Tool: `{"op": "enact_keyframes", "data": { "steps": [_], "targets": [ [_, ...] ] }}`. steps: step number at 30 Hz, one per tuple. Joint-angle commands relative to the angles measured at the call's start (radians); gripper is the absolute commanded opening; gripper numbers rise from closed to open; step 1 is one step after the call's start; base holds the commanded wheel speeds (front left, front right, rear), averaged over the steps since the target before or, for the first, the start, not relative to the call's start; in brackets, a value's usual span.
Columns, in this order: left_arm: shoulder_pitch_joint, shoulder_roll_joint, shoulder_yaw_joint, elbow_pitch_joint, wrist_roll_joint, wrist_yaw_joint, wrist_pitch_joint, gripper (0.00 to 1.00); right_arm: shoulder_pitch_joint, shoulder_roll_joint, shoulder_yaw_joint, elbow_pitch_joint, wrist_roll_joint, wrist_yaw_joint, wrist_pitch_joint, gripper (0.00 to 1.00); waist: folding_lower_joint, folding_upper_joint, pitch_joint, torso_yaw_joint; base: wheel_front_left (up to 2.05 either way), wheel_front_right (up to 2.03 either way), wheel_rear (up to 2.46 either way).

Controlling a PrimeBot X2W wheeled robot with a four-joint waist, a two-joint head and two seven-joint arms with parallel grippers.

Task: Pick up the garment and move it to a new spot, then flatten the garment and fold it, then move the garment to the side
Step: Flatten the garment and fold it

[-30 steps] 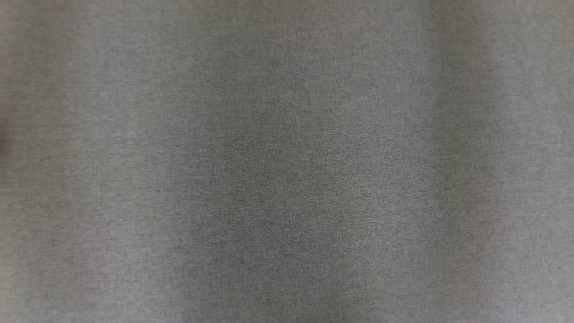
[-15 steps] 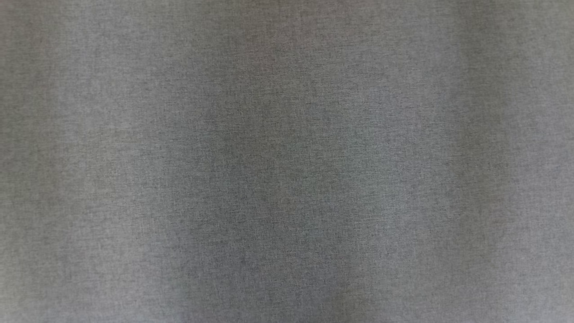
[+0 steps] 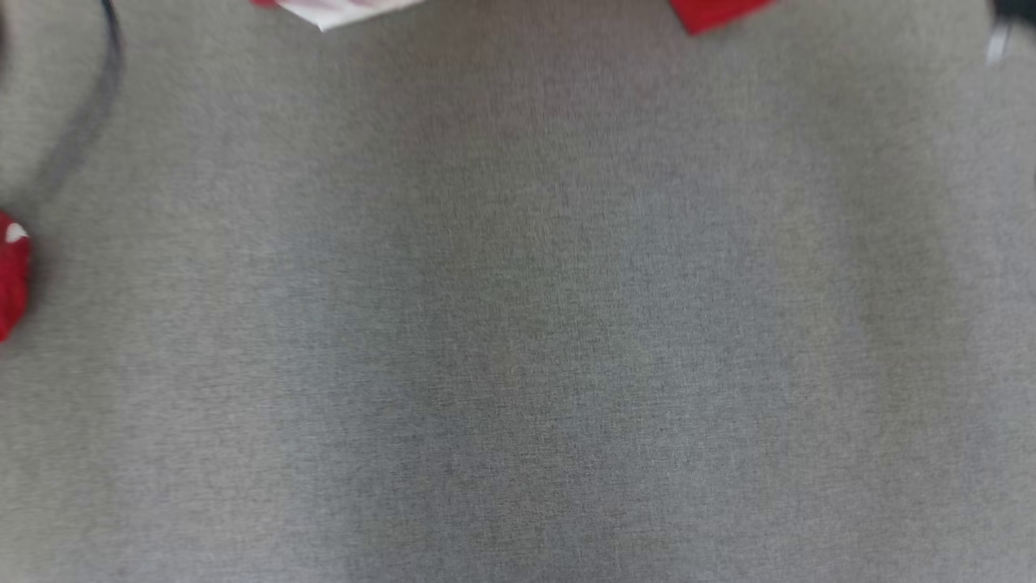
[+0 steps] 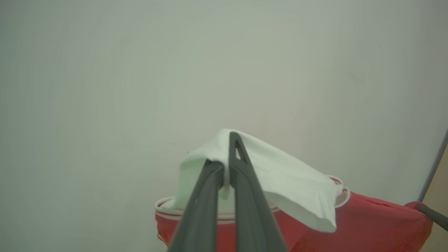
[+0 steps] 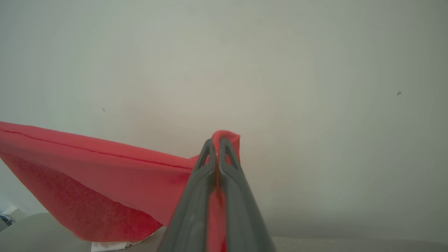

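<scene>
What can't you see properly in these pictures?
The garment: head view, blurred, cut by the top edge.
A red thing: head view, cut by the left edge; unclear what it is.
The garment's shape: wrist views, cut by the frame edges, partly behind the left gripper and right gripper.

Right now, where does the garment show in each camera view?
Head view: the garment, red and white scraps at the top edge.
Left wrist view: lower centre to right, white panel pinched in the shut left hand.
Right wrist view: lower left to centre, pinched in the shut right hand.
Shared landmark: the white panel.
</scene>
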Motion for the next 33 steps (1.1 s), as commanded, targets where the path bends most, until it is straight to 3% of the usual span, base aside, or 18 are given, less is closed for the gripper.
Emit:
{"op": "enact_keyframes", "data": {
  "steps": [1,8,12,15,20,22,25,33],
  "targets": [
    [0.08,0.018,0.018,-0.05,-0.012,0.021,-0.009,0.0,0.071,-0.018,-0.001,-0.037,0.02,0.001,-0.009,0.0,0.0002,0.0,-0.054,0.016,0.0,0.0,0.0],
    [0.526,0.04,0.154,-0.426,-0.017,0.167,-0.013,0.0,0.442,-0.07,-0.056,-0.233,0.059,0.001,-0.04,0.0,0.0002,0.0,-0.126,0.039,0.0,0.0,0.0],
    [0.797,0.016,0.231,-0.606,0.022,0.238,-0.013,0.0,0.646,-0.044,-0.108,-0.302,0.044,0.001,-0.042,0.0,0.0002,0.0,-0.157,0.036,0.0,0.0,0.0],
    [0.981,-0.018,0.269,-0.682,0.04,0.261,-0.013,0.0,0.773,-0.016,-0.151,-0.335,0.022,0.001,-0.033,0.0,0.0002,0.0,-0.178,0.029,0.0,0.0,0.0],
    [1.237,-0.085,0.278,-0.699,0.092,0.259,-0.013,0.0,0.953,0.032,-0.225,-0.357,-0.036,0.001,-0.023,0.0,0.0002,0.0,-0.216,0.03,0.0,0.0,0.0],
    [1.307,-0.137,0.286,-0.689,0.094,0.249,-0.013,0.0,1.017,0.054,-0.258,-0.361,-0.049,0.001,-0.026,0.0,0.0002,0.0,-0.233,0.037,0.0,0.0,0.0],
    [1.379,-0.164,0.3,-0.663,0.114,0.242,-0.013,0.0,1.079,0.073,-0.275,-0.367,-0.067,0.001,-0.021,0.0,0.0002,0.0,-0.249,0.038,0.0,0.0,0.0],
    [1.562,-0.293,0.361,-0.529,0.148,0.168,-0.013,0.0,1.241,0.157,-0.329,-0.343,-0.147,0.001,-0.039,0.0,0.0002,0.0,-0.307,0.043,0.0,0.0,0.0]
  ]
}}
